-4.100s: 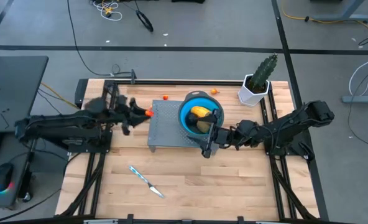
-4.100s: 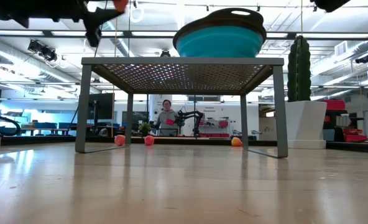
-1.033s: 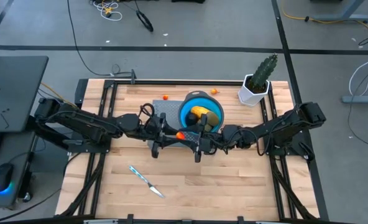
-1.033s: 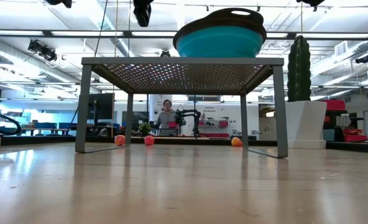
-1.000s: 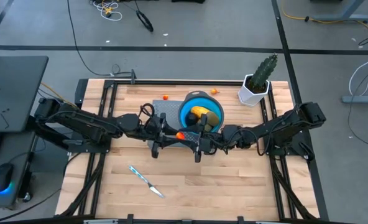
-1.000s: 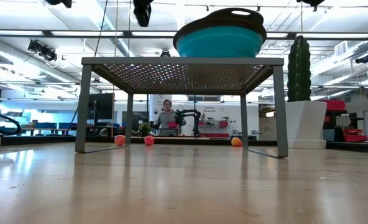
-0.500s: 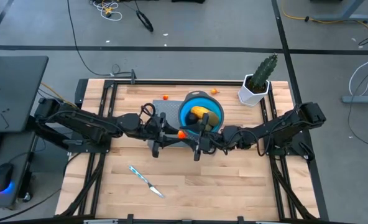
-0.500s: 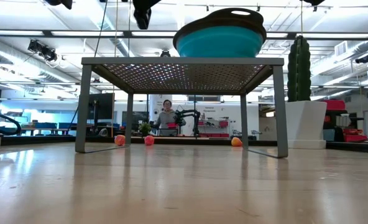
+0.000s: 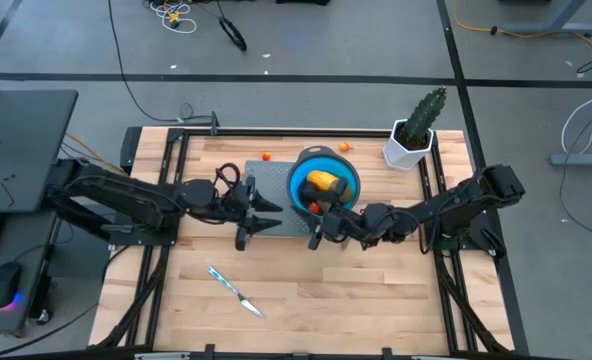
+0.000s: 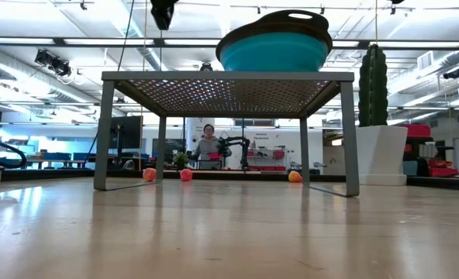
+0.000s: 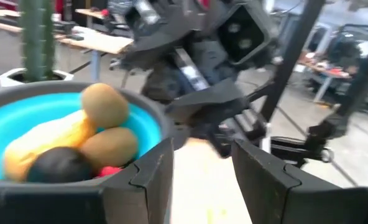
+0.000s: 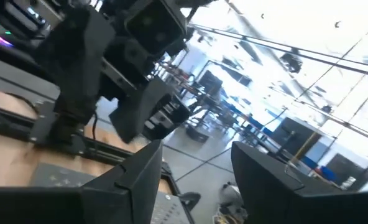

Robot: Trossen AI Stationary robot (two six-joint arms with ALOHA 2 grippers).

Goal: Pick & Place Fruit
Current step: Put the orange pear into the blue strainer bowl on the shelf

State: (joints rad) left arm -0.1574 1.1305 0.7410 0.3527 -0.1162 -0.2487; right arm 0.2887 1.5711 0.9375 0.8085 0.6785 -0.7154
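The round blue bowl (image 9: pixel 323 185) stands on a grey perforated rack (image 9: pixel 266 200). In it lie a yellow-orange oval fruit (image 11: pixel 47 140), two olive-brown ovals (image 11: pixel 103 106), a dark round one (image 11: pixel 59 167) and a small red piece (image 9: pixel 314 207). My left gripper (image 9: pixel 266 222) hovers open over the rack, left of the bowl. My right gripper (image 9: pixel 316 238) is open at the bowl's near side, facing the left one. Two tiny orange pieces (image 9: pixel 266 156) (image 9: pixel 344 146) lie on the table by the far edge.
A white pot with a cactus (image 9: pixel 413 135) stands at the far right corner. A slim knife with a light blue handle (image 9: pixel 234 290) lies on the near left part of the table. In the low view small pieces (image 10: pixel 186 174) lie on the table beyond the rack.
My left gripper has drawn back toward the table's left, away from the bowl. The small orange-red piece that was at its fingertips between the two grippers now lies inside the bowl at its near edge. My right gripper has stayed by the bowl.
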